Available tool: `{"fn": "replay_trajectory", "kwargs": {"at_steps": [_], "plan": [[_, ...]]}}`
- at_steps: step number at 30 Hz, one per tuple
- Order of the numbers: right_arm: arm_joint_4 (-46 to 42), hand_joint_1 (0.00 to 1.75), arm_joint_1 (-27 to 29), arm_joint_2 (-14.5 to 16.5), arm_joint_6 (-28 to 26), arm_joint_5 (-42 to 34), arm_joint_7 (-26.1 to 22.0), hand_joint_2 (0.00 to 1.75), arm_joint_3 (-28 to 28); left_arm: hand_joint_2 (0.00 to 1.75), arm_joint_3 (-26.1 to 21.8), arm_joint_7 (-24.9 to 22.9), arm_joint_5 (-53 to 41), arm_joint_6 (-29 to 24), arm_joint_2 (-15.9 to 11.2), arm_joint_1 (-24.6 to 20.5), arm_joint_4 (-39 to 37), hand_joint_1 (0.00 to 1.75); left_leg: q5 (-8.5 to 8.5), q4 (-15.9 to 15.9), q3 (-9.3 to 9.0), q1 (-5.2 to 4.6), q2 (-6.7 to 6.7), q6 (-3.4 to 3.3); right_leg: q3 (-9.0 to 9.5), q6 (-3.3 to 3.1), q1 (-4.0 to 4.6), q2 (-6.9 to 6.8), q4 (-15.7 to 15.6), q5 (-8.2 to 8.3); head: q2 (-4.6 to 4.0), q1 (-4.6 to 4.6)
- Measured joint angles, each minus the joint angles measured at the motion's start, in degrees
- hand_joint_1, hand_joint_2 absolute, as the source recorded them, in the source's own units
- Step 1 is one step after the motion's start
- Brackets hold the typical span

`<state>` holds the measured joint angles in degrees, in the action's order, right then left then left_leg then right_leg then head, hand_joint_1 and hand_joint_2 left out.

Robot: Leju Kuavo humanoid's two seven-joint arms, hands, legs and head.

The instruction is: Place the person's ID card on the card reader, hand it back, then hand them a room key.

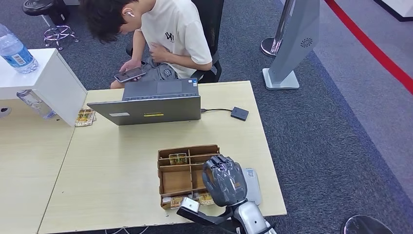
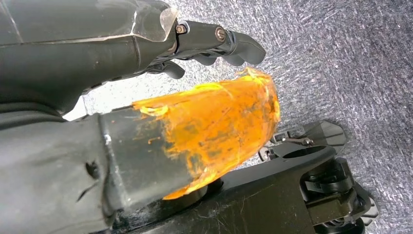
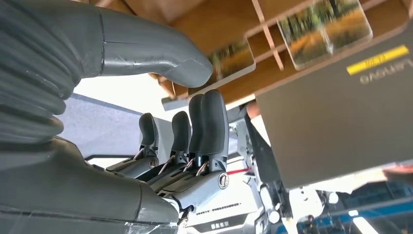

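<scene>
My right hand (image 1: 224, 181) hovers over the right side of a wooden compartment box (image 1: 187, 148) near the table's front edge. Its thumb and fingers (image 3: 207, 122) stand apart with nothing between them. A picture-printed card (image 1: 178, 158) lies in the box's far row, and more cards (image 1: 204, 199) lie at its front edge. Close beyond my thumb the right wrist view shows two such cards (image 3: 234, 58) (image 3: 324, 29) in the box. The pale flat card reader (image 1: 253, 187) lies just right of my hand. My left hand (image 2: 214, 44) hangs over grey carpet, holding nothing.
A grey laptop (image 1: 151, 105) stands behind the box, a small black device (image 1: 239, 113) cabled to it. A person sits behind the table looking at a phone (image 1: 129, 74). A white stand (image 1: 44, 78) with a water bottle (image 1: 14, 51) is at far left, loose cards (image 1: 84, 117) beside it.
</scene>
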<state>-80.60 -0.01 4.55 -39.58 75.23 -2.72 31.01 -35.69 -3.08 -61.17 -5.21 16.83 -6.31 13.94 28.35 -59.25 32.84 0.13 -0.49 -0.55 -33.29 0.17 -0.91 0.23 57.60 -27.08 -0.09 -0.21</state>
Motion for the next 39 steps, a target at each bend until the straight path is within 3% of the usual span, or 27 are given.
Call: {"fn": "replay_trajectory", "kwargs": {"at_steps": [9,14,22,32,39], "plan": [[-5.14,1.12,1.41,0.00,-0.01,-0.49,-0.54,1.75,-1.42,0.00,0.00,0.11,0.17,-0.04,-0.01,0.09,0.00,0.00,0.00,0.00,0.00,0.00,0.00,0.00,0.00,0.00,0.00,0.00,0.00,0.00,0.00,-0.01],[-6.28,0.72,1.71,-0.01,0.06,-0.93,-0.66,1.75,-1.80,0.00,0.00,0.13,0.17,-0.04,-0.02,0.11,0.00,0.00,0.00,0.00,0.00,0.00,0.00,0.00,0.00,0.00,0.00,0.00,0.00,0.00,0.00,-0.01],[-5.03,0.60,1.30,0.08,3.25,-6.19,-2.45,1.75,-1.88,0.00,0.00,0.13,-0.08,0.06,-0.02,0.09,0.00,0.00,0.00,0.00,0.00,0.00,0.00,0.00,0.01,0.00,0.00,0.00,0.00,0.00,0.00,-0.01],[-1.71,0.61,-0.80,0.67,3.83,-7.36,-2.84,1.75,-1.88,0.00,0.00,0.00,-0.67,0.23,-0.02,0.01,0.00,0.00,0.00,0.00,0.00,0.00,0.00,0.00,0.01,0.00,0.00,0.00,0.00,0.00,0.00,-0.01],[-0.11,0.75,-2.27,0.68,4.19,-8.26,-2.73,1.75,-2.20,0.00,0.00,-0.08,-0.79,0.40,-0.02,0.00,0.00,0.00,0.00,0.00,0.00,0.00,0.00,0.00,0.01,0.00,0.00,0.00,0.00,0.00,0.00,-0.01]]}}
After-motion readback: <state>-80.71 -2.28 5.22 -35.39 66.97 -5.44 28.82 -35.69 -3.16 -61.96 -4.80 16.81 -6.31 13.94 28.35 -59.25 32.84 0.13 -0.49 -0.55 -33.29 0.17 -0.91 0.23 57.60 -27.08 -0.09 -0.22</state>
